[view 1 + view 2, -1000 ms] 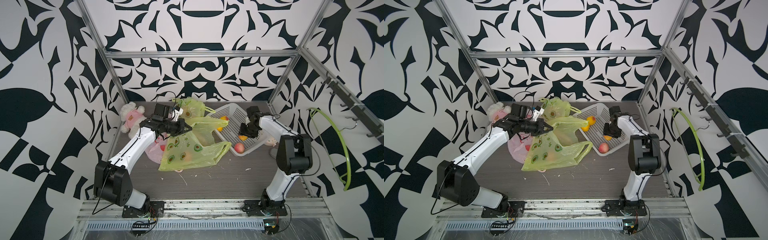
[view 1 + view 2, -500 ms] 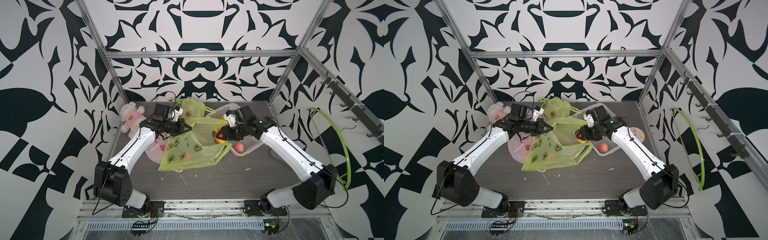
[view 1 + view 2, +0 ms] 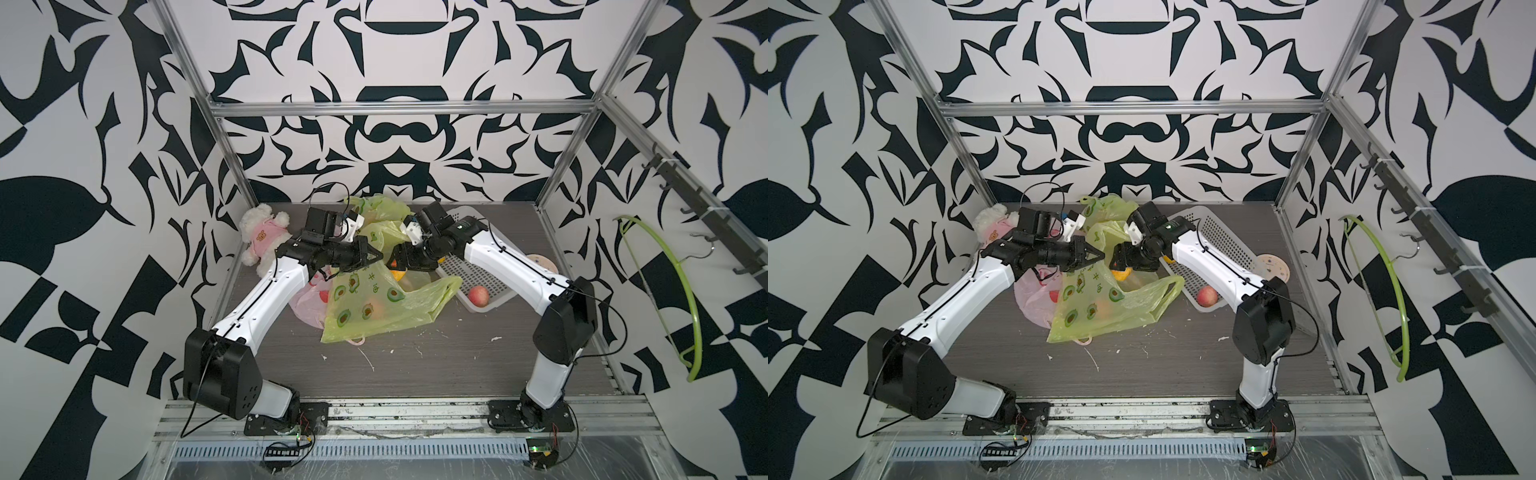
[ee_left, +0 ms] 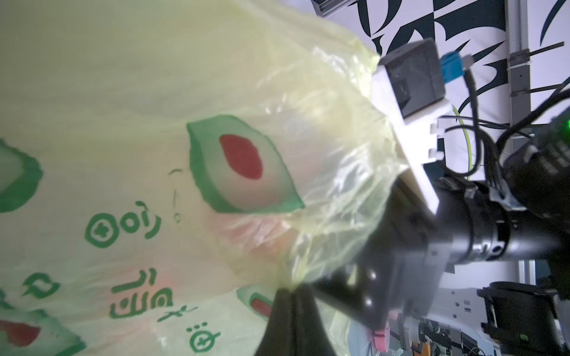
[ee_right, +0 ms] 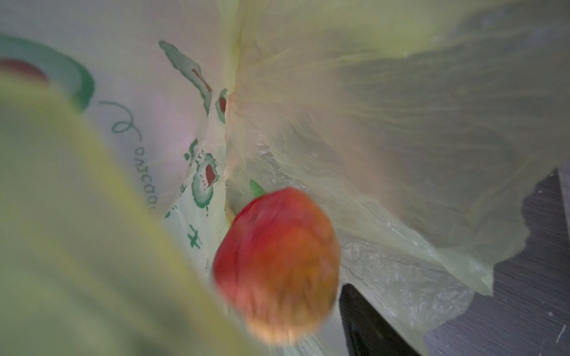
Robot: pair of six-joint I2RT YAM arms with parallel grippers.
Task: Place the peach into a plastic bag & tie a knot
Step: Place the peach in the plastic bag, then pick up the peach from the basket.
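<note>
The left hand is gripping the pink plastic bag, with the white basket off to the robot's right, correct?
Not quite. The left hand grips the yellow-green avocado-print bag, not the pink bag; the left wrist view shows the printed plastic pinched. The white basket is on the robot's right.

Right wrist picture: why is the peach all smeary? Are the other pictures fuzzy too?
Right wrist view: the peach is smeared, probably moving, and the near fold of the yellow bag is out of focus. Left wrist view: the bag's avocado print is fairly sharp. Both top views: crisp, evenly lit.
</note>
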